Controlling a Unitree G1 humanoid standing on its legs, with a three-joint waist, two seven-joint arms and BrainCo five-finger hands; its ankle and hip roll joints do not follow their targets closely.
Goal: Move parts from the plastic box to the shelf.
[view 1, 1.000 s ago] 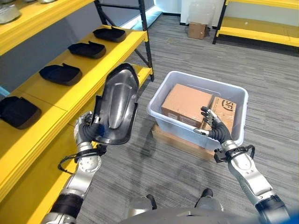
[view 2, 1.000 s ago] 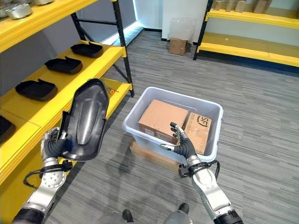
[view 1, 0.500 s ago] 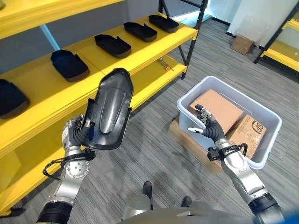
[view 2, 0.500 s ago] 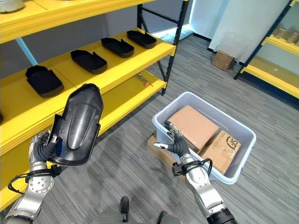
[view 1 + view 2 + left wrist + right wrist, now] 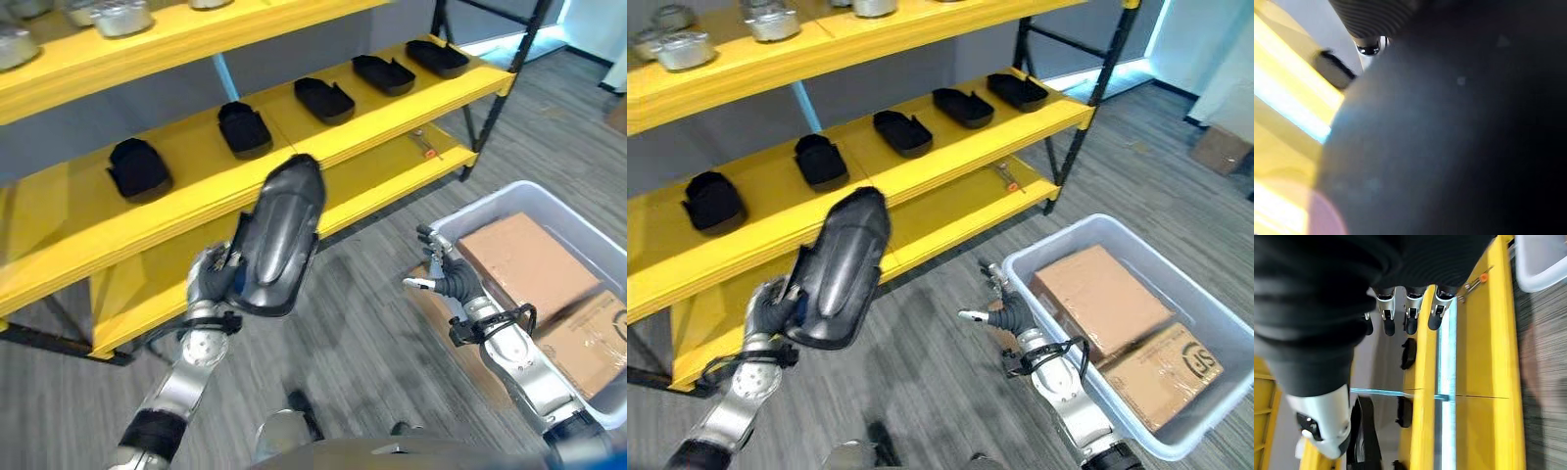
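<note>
Nearest the camera, the left hand [image 5: 209,279] holds a large black molded part [image 5: 278,235] upright by its lower end, fingers curled round the edge. In the left wrist view the part's dark surface [image 5: 1459,137] blocks almost everything, so the fingers are mostly hidden there. The right hand [image 5: 443,282] hangs free above the floor just beside the plastic box [image 5: 1073,238], fingers spread and loosely extended, holding nothing; its own wrist view shows dark fingertips [image 5: 1410,324] straight and apart.

The box stands on a low brown base on grey striped flooring [image 5: 372,323] and contains two cardboard cartons [image 5: 1101,298], one partly cut off at the frame edge in the left eye view. What lies under the cartons cannot be seen.

Beyond the held part stands a yellow shelf [image 5: 921,176] with black uprights. Its middle level carries five black parts [image 5: 903,131] in a row, well apart from one another. A small orange-handled tool [image 5: 1004,176] lies on the lower level. The top level holds several grey metal pieces [image 5: 774,22], cropped by the frame, so their number is unclear.
</note>
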